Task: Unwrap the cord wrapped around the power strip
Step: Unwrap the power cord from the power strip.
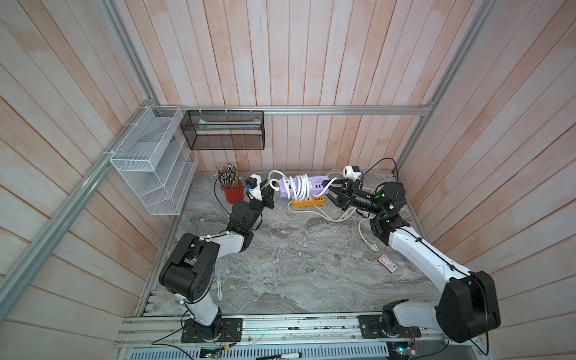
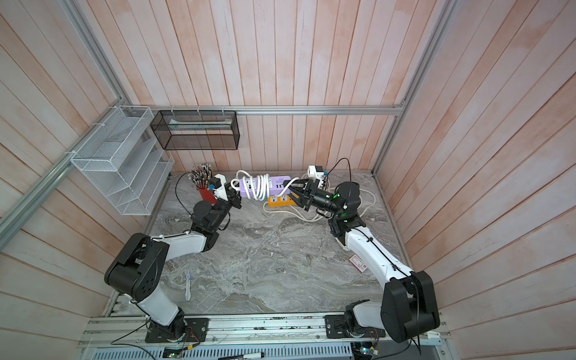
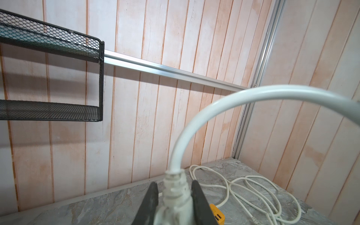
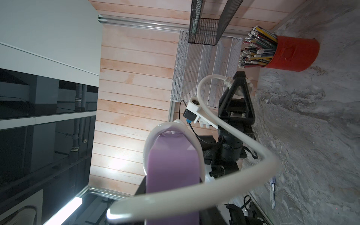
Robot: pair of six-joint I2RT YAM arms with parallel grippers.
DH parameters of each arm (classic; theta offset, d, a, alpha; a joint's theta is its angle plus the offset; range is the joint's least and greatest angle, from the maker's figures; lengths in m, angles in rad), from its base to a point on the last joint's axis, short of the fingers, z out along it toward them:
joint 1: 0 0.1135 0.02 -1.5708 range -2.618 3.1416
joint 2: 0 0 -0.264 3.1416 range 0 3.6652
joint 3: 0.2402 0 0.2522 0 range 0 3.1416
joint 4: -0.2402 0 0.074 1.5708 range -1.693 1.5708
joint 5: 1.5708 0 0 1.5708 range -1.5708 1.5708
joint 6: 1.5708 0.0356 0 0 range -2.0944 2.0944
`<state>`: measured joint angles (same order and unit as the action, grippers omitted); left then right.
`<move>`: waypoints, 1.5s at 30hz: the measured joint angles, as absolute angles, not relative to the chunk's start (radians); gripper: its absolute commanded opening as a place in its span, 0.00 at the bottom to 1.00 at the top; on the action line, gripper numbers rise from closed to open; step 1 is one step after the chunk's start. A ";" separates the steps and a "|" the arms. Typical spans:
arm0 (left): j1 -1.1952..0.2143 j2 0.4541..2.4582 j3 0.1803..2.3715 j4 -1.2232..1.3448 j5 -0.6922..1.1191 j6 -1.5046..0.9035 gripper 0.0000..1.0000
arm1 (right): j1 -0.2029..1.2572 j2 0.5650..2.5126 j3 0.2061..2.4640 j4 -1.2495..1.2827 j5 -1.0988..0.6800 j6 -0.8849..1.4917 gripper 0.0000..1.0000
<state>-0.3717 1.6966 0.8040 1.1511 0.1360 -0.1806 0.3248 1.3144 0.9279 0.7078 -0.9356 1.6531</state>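
Clamping blurry-labelled power strip, right end effector faces left end effector pinching cord.

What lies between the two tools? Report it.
The purple power strip, with the white cord coiled round its middle, lies between the left tool and the right tool, seen in both top views.

Power strip lilac, cord white; second strip orange; pencil cup red; tabletop grey-veined marble; basket black mesh; rack white mesh; walls pale-pink planks.
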 measured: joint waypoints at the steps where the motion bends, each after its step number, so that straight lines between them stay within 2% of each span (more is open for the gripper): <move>1: -0.366 1.697 0.812 1.148 0.142 -0.179 0.20 | 0.326 1.310 0.923 0.700 -0.942 1.652 0.23; 12: -0.314 1.696 0.888 1.100 0.202 -0.154 0.20 | 0.359 1.282 0.900 0.577 -0.982 1.568 0.23; 29: -0.284 1.694 1.044 1.013 0.251 -0.118 0.20 | 0.362 1.283 0.862 0.283 -0.980 1.298 0.23; 37: -0.282 1.640 1.052 0.978 0.258 -0.117 0.20 | 0.339 1.320 0.824 0.285 -0.939 1.236 0.23; 45: -0.282 1.509 0.959 0.978 0.266 -0.145 0.20 | 0.297 1.431 0.763 0.385 -0.885 1.228 0.23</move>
